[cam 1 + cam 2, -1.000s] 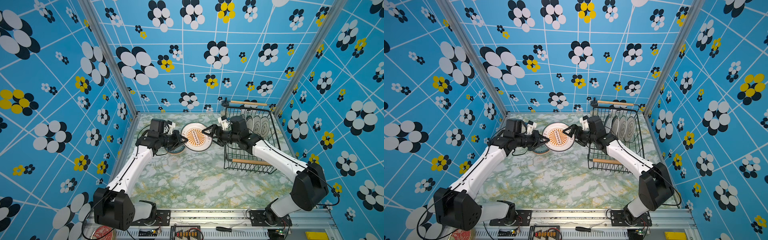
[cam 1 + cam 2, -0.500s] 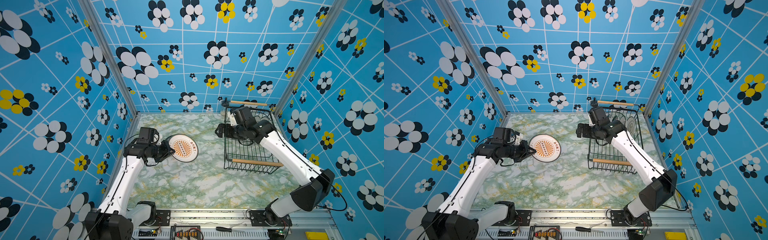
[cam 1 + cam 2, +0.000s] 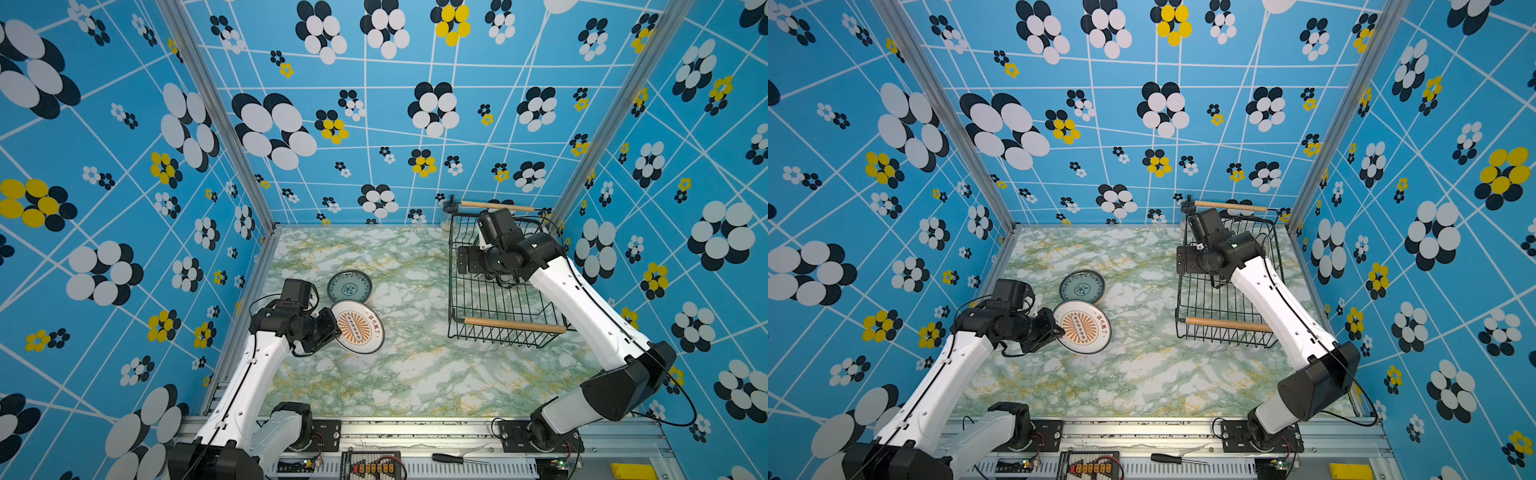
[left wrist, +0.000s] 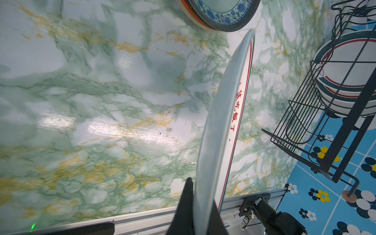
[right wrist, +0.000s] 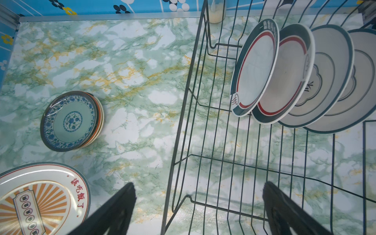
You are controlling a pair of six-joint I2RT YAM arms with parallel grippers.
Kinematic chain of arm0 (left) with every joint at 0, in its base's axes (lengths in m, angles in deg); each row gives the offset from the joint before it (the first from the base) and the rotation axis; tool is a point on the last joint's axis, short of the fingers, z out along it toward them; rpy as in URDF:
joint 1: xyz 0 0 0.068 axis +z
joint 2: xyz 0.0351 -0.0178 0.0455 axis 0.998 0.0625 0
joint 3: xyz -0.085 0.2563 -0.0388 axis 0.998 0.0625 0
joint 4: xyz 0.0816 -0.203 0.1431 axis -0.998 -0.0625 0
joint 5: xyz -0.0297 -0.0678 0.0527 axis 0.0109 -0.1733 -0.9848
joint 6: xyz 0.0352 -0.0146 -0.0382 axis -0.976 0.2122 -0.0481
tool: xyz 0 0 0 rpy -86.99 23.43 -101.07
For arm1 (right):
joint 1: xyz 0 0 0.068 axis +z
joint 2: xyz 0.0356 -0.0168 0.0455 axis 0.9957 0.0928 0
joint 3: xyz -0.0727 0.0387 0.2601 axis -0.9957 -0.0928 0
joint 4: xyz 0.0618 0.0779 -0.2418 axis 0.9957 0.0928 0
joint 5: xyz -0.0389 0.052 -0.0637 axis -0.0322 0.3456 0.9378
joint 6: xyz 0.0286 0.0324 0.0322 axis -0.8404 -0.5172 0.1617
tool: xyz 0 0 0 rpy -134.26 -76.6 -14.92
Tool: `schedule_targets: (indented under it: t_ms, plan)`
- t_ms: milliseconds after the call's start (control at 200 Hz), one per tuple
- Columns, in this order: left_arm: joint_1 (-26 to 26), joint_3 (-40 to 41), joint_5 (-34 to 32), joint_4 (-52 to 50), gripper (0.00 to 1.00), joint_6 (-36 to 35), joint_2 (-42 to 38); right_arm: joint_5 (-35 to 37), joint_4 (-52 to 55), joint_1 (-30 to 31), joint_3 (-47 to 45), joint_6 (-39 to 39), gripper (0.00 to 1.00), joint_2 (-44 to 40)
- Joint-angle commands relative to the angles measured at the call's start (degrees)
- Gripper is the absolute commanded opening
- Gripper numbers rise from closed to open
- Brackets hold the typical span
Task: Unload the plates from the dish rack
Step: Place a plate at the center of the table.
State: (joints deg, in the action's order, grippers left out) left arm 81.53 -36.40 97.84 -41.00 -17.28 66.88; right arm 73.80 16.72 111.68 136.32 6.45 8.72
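Counting plates: four are stood on edge inside the dish rack, toward its far handle. One sunburst plate is clamped by its rim in the left gripper, tilted, well apart from the rack. One stack of small plates, blue-patterned on top, is laid just beside it; the stack's count cannot be told. The right gripper is held spread wide, empty, over the rack wall nearest the stack.

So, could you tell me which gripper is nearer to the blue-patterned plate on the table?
Left. The left gripper, shut on the sunburst plate, sits just beside the blue-patterned plate; the right gripper hangs open over the dish rack's edge, much farther away.
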Motion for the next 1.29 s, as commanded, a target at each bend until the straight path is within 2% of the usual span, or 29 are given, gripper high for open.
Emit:
schedule_targets:
  t_ms: [0,260,485,960,1289]
  plan:
    - [0.49,2.93,-0.12,3.19,0.0,1.53,-2.09,1.08,1.92,-2.01,-0.19,1.13,0.99,-0.61]
    - [0.49,7.44,0.37,7.03,0.0,2.95,-3.44,-0.71,-0.13,-3.03,-3.12,1.25,0.99,-0.58]
    - [0.44,11.16,0.93,11.02,0.0,4.56,-2.84,-5.87,-2.97,-3.1,-3.98,-0.37,0.99,0.66]
    - [0.43,14.3,0.93,14.4,0.0,4.68,-1.19,-6.65,-3.62,-3.65,-4.02,-0.26,0.99,1.57]
    - [0.4,15.38,0.93,15.64,0.04,4.6,0.06,-6.94,-3.62,-4.02,-4.0,0.09,0.99,1.31]
